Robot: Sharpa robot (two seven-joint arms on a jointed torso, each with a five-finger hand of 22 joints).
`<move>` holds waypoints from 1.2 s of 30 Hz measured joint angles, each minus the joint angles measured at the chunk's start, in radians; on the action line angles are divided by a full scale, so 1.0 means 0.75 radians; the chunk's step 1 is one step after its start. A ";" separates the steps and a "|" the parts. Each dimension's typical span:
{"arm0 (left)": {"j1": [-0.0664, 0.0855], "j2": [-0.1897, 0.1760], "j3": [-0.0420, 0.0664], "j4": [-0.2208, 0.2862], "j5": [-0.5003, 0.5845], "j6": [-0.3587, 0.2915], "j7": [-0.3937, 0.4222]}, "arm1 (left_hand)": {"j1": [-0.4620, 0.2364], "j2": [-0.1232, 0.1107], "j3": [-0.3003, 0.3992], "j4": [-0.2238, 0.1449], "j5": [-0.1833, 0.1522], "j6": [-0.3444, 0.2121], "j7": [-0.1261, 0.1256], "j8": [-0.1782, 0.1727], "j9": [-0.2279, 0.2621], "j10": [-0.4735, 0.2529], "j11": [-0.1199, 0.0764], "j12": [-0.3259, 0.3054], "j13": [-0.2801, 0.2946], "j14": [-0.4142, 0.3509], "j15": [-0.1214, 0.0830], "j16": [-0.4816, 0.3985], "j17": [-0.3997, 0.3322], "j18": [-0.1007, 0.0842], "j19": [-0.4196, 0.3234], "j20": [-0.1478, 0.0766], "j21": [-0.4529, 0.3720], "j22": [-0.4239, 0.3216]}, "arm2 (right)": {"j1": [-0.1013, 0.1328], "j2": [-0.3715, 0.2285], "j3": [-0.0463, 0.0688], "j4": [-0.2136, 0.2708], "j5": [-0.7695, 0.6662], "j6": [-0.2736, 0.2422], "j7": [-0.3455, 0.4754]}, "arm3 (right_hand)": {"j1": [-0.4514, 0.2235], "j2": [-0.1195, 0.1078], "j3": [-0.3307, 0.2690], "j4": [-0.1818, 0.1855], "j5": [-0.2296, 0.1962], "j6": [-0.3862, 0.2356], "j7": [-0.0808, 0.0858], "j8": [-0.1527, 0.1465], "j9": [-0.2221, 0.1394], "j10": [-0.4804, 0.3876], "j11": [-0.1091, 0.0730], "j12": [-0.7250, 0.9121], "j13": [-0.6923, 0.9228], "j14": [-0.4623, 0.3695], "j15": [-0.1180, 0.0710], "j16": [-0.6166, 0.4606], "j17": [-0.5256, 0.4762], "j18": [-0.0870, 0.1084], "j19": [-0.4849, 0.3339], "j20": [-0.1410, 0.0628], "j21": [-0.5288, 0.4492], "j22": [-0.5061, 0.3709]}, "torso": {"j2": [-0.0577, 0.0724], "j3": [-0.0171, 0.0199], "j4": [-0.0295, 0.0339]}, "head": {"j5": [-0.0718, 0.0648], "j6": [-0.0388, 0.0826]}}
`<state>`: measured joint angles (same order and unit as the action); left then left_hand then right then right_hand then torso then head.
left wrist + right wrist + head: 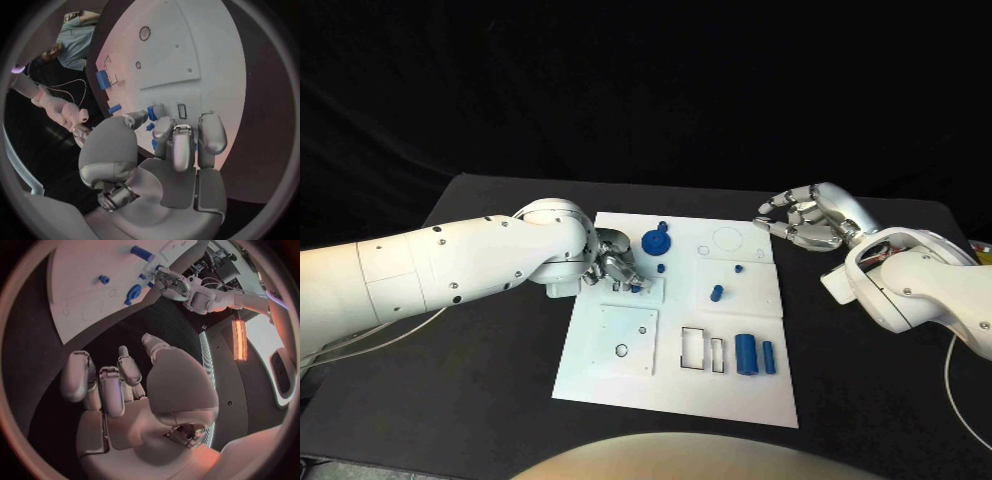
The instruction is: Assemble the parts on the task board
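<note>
Your left hand (619, 266) seems to pinch a small blue part (636, 286) over the task board (678, 395); your right hand (808, 218) hangs loosely curled, holding nothing. Most parts look unplaced.

The black table (473, 400) carries the white task board (678, 385) at its middle.
</note>
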<state>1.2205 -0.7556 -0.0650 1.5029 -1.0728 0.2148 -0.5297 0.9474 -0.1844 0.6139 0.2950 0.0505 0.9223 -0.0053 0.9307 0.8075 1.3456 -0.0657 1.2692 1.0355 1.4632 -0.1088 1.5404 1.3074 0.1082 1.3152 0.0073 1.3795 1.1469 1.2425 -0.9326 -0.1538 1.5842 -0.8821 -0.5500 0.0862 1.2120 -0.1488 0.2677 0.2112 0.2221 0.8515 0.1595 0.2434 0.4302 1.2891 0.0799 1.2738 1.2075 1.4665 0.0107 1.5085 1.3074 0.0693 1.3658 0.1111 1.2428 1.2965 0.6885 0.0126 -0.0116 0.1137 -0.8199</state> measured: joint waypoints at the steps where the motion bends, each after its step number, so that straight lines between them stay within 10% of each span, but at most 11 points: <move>1: 0.000 0.000 0.000 0.000 0.000 0.000 0.000 | 0.000 0.000 0.000 0.000 0.000 0.000 0.000 0.000 0.000 0.000 0.000 0.000 0.000 0.000 0.000 0.000 0.000 0.000 0.000 0.000 0.000 0.000 | 0.000 0.000 0.000 0.000 0.000 0.000 0.000 | 0.000 0.000 0.000 0.000 0.000 0.000 0.000 0.000 0.000 0.000 0.000 0.000 -0.001 0.000 0.000 0.000 0.000 0.000 0.000 0.000 0.000 -0.001 | 0.000 0.0000 0.0001 | 0.000 0.000; 36: 0.000 -0.045 0.024 0.032 -0.014 -0.011 0.001 | 0.032 0.020 -0.070 -0.004 0.000 0.000 0.000 -0.005 0.005 0.000 0.000 0.000 0.000 0.000 0.000 0.000 0.000 0.000 0.000 0.000 0.000 -0.001 | -0.004 -0.010 0.000 0.003 0.000 0.000 -0.001 | -0.005 -0.005 -0.026 0.026 -0.007 -0.004 0.004 0.005 0.001 0.000 0.000 0.000 -0.003 0.000 0.000 -0.005 0.000 0.000 -0.005 -0.005 -0.005 -0.005 | 0.000 0.0010 0.0008 | -0.002 0.001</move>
<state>1.2205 -0.7895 -0.0468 1.5273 -1.0834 0.2069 -0.5286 0.9713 -0.1692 0.5615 0.2923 0.0502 0.9223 -0.0053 0.9268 0.8115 1.3456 -0.0657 1.2692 1.0354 1.4632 -0.1088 1.5404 1.3073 0.1083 1.3151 0.0073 1.3794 1.1464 1.2399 -0.9398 -0.1538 1.5865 -0.8822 -0.5501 0.0857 1.2080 -0.1529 0.2483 0.2306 0.2167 0.8484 0.1625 0.2473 0.4309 1.2891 0.0799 1.2738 1.2053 1.4665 0.0106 1.5045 1.3073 0.0694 1.3622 0.1075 1.2392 1.2930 0.6882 0.0133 -0.0110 0.1122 -0.8193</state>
